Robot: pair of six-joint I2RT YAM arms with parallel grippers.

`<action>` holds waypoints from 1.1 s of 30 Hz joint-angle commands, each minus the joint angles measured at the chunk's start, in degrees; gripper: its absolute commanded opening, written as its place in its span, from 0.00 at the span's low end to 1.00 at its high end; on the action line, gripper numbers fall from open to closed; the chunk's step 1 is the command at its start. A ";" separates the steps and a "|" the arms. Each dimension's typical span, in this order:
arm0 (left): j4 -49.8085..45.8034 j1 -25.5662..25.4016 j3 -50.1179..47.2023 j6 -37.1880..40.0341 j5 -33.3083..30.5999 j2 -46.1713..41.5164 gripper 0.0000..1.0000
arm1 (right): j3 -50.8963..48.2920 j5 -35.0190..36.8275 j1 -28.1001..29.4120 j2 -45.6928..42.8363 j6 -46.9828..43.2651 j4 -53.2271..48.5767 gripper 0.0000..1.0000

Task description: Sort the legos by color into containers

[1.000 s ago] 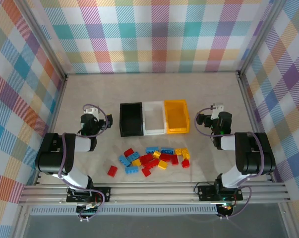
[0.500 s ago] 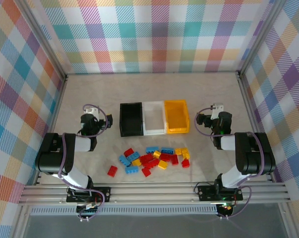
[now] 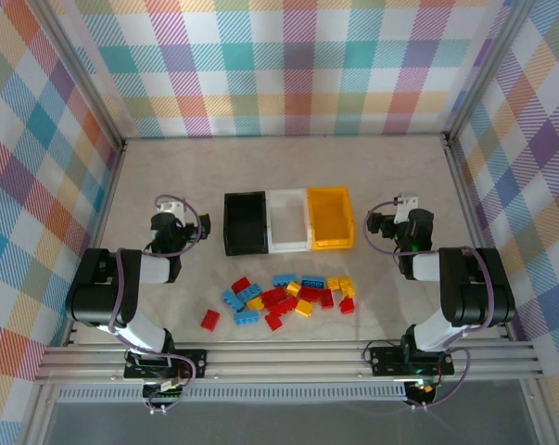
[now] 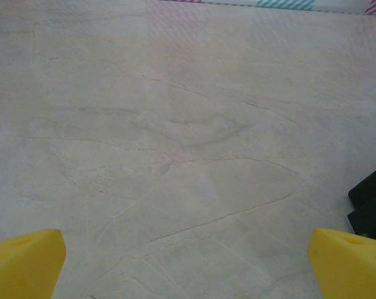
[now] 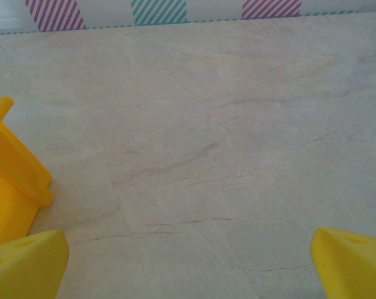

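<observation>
Legos (image 3: pixel 284 298) lie loose on the table (image 3: pixel 288 167) in a tight scatter of red, blue and yellow, near the front edge and roughly centred left to right. One red brick (image 3: pixel 209 319) sits apart at the left end of the pile, and a small knot of yellow bricks (image 3: pixel 345 286) marks the right end. Just beyond the pile the three containers (image 3: pixel 289 247) stand side by side with their walls touching: black bin (image 3: pixel 245 222) on the left, white bin (image 3: pixel 288 221) in the middle, yellow-orange bin (image 3: pixel 330 218) on the right. Every brick you can see is on the tabletop, short of the bins. Your left gripper (image 4: pixel 188 265) sits just left of the black bin, fingers spread wide with bare table between them. A dark corner of that bin shows at the right edge of its wrist view. Your right gripper (image 5: pixel 188 265) sits to the right of the yellow-orange bin, likewise spread wide and holding nothing, with that bin's rim at the left of its wrist view. The left arm (image 3: pixel 107 287) and right arm (image 3: pixel 469 287) fold back low, flanking the pile and apart from it. The surface is pale and stone-patterned, with thin veins. Pastel plaid walls (image 3: pixel 288 65) close three sides, and an aluminium rail (image 3: pixel 288 357) runs along the near edge.
</observation>
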 commanded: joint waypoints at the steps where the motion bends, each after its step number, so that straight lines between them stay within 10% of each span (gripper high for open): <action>1: -6.85 -0.83 2.15 -1.50 -3.37 -3.60 1.00 | 0.61 0.50 0.46 -2.54 1.62 -2.56 1.00; 5: -33.92 -0.57 17.52 -6.56 -14.60 -2.21 1.00 | 5.14 1.48 0.49 -5.77 2.15 -14.07 1.00; 13: -44.16 -0.48 21.99 -12.80 -15.74 -10.16 1.00 | 23.15 4.36 0.28 -7.52 13.60 -49.97 1.00; 33: -81.48 -0.26 38.56 -27.13 -5.85 -20.98 1.00 | 46.05 -6.14 -0.49 -10.70 25.28 -73.00 1.00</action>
